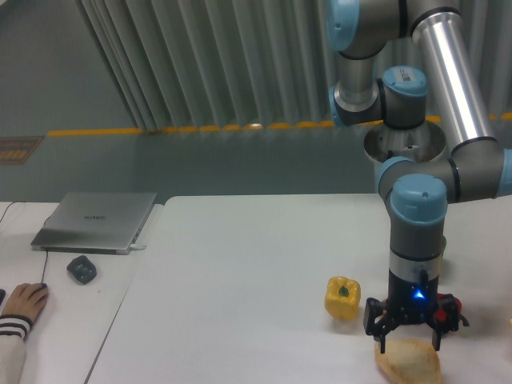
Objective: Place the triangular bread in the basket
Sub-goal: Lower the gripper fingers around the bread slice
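The bread (409,361) lies flat near the front edge of the white table (240,288), a golden-tan wedge with rounded corners and a slightly rough, toasted face. Directly over its upper edge hangs the gripper (409,341), black and angular, its two fingers spread wide apart to either side of the wedge and holding nothing. A blue light glows on the smooth grey wrist above it. Just left sits a glossy yellow pepper (342,297) with a green stem pit; a shiny red pepper (448,310) shows partly behind the gripper on the right. Far left rest a closed silver laptop (96,221), a dark mouse (82,268) and a person's hand (26,302).
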Controlling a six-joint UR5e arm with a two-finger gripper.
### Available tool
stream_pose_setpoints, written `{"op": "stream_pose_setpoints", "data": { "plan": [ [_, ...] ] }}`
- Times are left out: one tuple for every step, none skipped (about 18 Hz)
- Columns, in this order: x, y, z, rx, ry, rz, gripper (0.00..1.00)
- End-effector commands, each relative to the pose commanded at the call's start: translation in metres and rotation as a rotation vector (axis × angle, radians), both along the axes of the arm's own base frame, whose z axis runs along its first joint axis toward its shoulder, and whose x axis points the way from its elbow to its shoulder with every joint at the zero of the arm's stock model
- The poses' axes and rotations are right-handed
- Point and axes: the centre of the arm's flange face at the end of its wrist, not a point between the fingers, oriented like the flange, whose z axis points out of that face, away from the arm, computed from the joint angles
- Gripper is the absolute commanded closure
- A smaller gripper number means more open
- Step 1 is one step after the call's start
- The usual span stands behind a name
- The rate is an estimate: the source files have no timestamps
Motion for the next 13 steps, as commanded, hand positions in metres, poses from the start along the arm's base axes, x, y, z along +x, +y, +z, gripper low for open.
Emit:
{"op": "stream_pose_setpoints", "data": {
  "plan": [
    [-0.004, -0.002, -0.001, -0.002, 0.002, -0.003, 0.00],
    [-0.009, -0.006, 0.000, -0.002, 0.005, -0.005, 0.00],
    [-0.011, -0.007, 0.000, -0.003, 0.007, -0.010, 0.00],
    [-0.013, -0.008, -0.001, -0.004, 0.007, -0.010, 0.00],
    [-0.014, -0.008, -0.002, -0.005, 0.006, -0.010, 0.00],
    [-0.015, -0.008, -0.007, -0.011, 0.003, -0.008, 0.00],
    [-0.015, -0.006, -0.008, -0.011, 0.003, -0.009, 0.00],
    [-0.016, -0.006, -0.008, -0.006, 0.005, -0.010, 0.00],
    [-0.017, -0.006, -0.010, -0.006, 0.005, -0.008, 0.00],
    [-0.017, -0.004, -0.013, -0.006, 0.005, -0.010, 0.00],
    [-0.017, -0.004, -0.015, -0.009, 0.003, -0.010, 0.00],
    [-0.017, -0.004, -0.020, -0.015, -0.001, -0.009, 0.00],
    [-0.018, -0.004, -0.023, -0.018, -0.005, -0.009, 0.00]
  ]
}}
